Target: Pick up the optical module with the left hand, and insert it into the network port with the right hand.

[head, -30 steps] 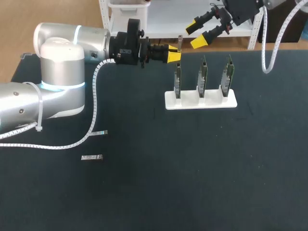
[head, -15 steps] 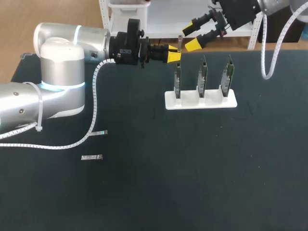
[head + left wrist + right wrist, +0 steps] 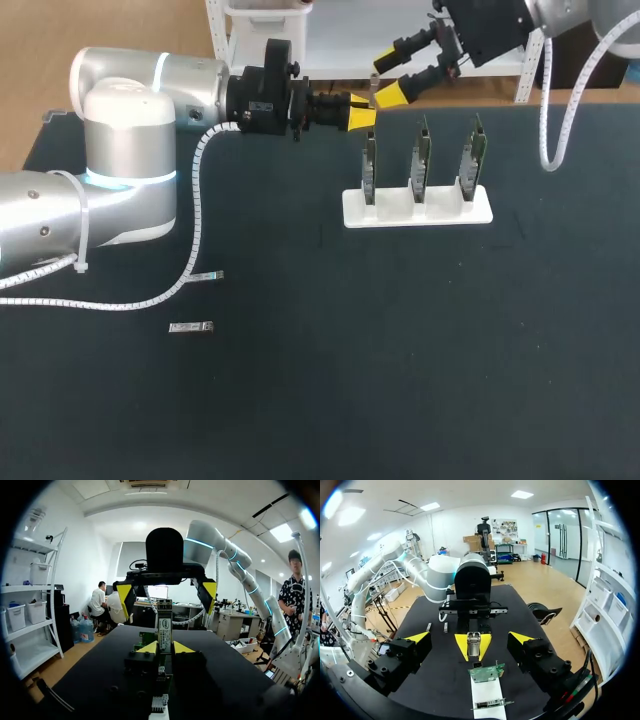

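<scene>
Evidently, the left gripper (image 3: pixel 362 110) pinched the module (image 3: pixel 165 630) upright just beyond the white stand (image 3: pixel 417 207) so the right gripper (image 3: pixel 390 78), spread wide around it, could take over.

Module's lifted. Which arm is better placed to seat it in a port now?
Right. The right pincer is open, its fingers flanking the slim grey optical module clamped in the left pincer, close to the white rack of green circuit boards. The left merely presents it.
</scene>
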`<move>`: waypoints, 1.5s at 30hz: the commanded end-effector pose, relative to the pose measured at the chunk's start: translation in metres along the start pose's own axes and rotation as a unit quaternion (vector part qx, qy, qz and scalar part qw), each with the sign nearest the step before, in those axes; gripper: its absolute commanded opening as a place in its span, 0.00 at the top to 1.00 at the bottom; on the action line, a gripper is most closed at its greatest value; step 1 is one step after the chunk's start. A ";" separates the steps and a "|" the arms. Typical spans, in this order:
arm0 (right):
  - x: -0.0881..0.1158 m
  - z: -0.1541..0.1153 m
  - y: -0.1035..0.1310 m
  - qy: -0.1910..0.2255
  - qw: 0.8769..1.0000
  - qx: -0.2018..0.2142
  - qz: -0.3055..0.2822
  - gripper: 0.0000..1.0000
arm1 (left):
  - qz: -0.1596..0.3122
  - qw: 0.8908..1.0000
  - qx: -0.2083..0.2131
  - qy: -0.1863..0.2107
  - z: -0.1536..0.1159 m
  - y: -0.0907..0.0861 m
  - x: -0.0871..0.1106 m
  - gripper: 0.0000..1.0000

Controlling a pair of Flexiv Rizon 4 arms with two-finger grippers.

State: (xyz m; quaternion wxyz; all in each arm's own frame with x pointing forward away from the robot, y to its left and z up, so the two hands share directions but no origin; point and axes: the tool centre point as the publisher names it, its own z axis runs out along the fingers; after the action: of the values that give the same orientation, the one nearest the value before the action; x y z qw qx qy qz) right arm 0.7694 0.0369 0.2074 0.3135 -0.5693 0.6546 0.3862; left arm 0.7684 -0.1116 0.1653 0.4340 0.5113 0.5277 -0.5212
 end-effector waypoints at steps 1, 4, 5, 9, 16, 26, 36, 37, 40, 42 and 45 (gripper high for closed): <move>-0.001 0.003 -0.002 0.001 1.000 -0.003 -0.002 0.00 | 0.000 1.000 -0.002 -0.001 0.001 -0.001 0.001 1.00; -0.002 0.004 -0.003 0.003 1.000 -0.006 -0.005 0.00 | 0.000 1.000 -0.002 -0.001 0.001 -0.001 0.001 1.00; -0.003 0.004 -0.003 0.003 1.000 -0.006 -0.005 0.00 | 0.000 1.000 -0.002 -0.001 0.001 -0.001 0.001 1.00; -0.004 0.005 -0.005 0.004 1.000 -0.007 -0.007 0.00 | 0.000 1.000 -0.002 -0.001 0.001 -0.001 0.001 1.00; -0.004 0.005 -0.005 0.005 1.000 -0.009 -0.006 0.00 | 0.000 1.000 -0.002 -0.001 0.001 -0.001 0.001 1.00; -0.002 0.005 -0.003 0.006 1.000 -0.008 -0.005 0.00 | 0.000 1.000 -0.002 -0.001 0.001 -0.001 0.001 1.00; -0.003 0.006 -0.002 0.008 1.000 -0.009 -0.007 0.00 | 0.000 1.000 -0.002 -0.001 0.001 -0.001 0.001 1.00; -0.003 0.006 -0.002 0.009 1.000 -0.009 -0.007 0.00 | 0.000 1.000 -0.002 -0.001 0.001 -0.001 0.001 1.00; -0.004 0.007 -0.002 0.009 1.000 -0.011 -0.007 0.00 | 0.000 1.000 -0.002 -0.001 0.001 -0.001 0.001 1.00; -0.004 0.007 -0.002 0.009 1.000 -0.011 -0.008 0.00 | 0.000 1.000 -0.002 -0.001 0.001 -0.001 0.001 1.00; -0.004 0.007 -0.002 0.010 1.000 -0.011 -0.008 0.00 | 0.000 1.000 -0.002 -0.001 0.001 -0.001 0.001 1.00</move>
State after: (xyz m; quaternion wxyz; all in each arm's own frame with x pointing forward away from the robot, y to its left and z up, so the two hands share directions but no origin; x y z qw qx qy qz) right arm 0.7707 0.0439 0.2067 0.3047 -0.5813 0.6487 0.3853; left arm 0.7684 -0.1116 0.1653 0.4340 0.5113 0.5277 -0.5212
